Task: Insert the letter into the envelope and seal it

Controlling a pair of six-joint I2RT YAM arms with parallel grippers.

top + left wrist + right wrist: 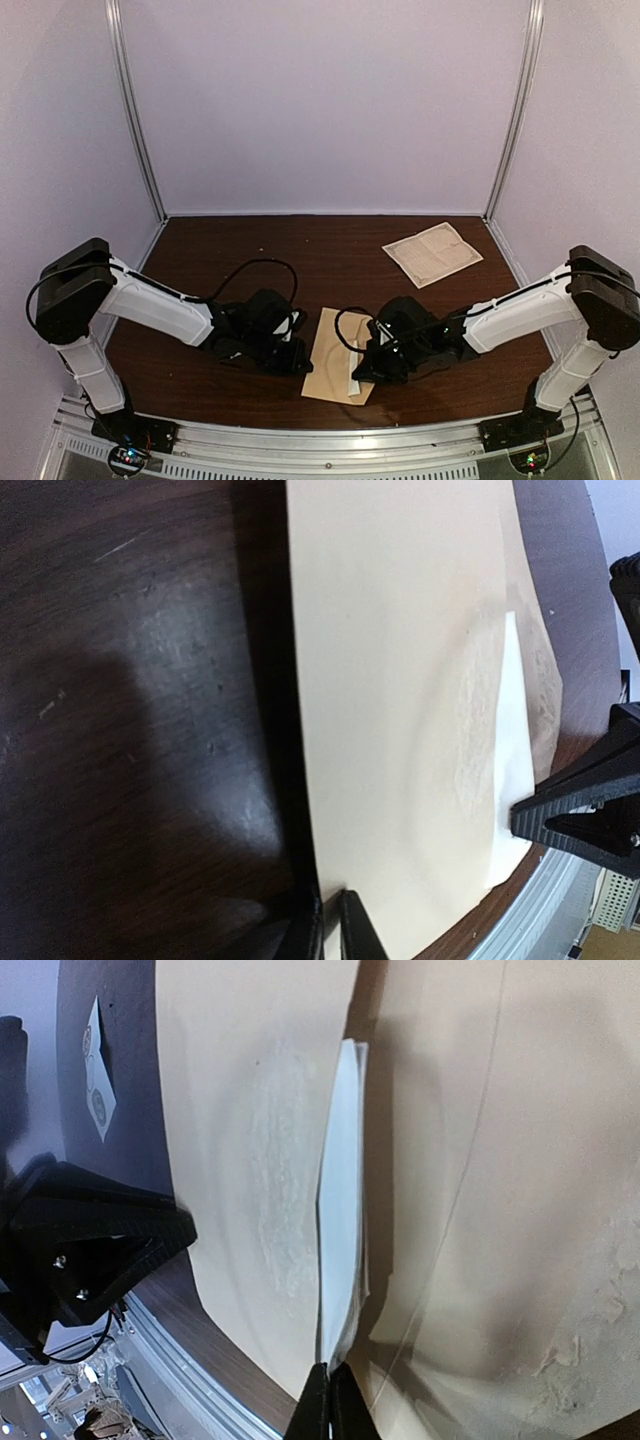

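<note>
Tan envelope [333, 358]: left gripper [330, 928] pinches its edge, right gripper [328, 1400] clamps the white letter [340, 1210] (insertion step, I judge). Next, slide it left, deeper inside.

The table [300, 250] is dark brown with a wood grain and a slight sheen. It fills the floor of a pale-walled booth, and a metal rail runs along its near edge. Fine scratches and specks show on its surface in the left wrist view.

Two things lie on it. A tan envelope [322, 372] rests flat near the middle of the near edge, its long sides running away from the rail. A pale creased card [432, 253] lies flat well apart from it, turned at an angle in the far right corner.
</note>
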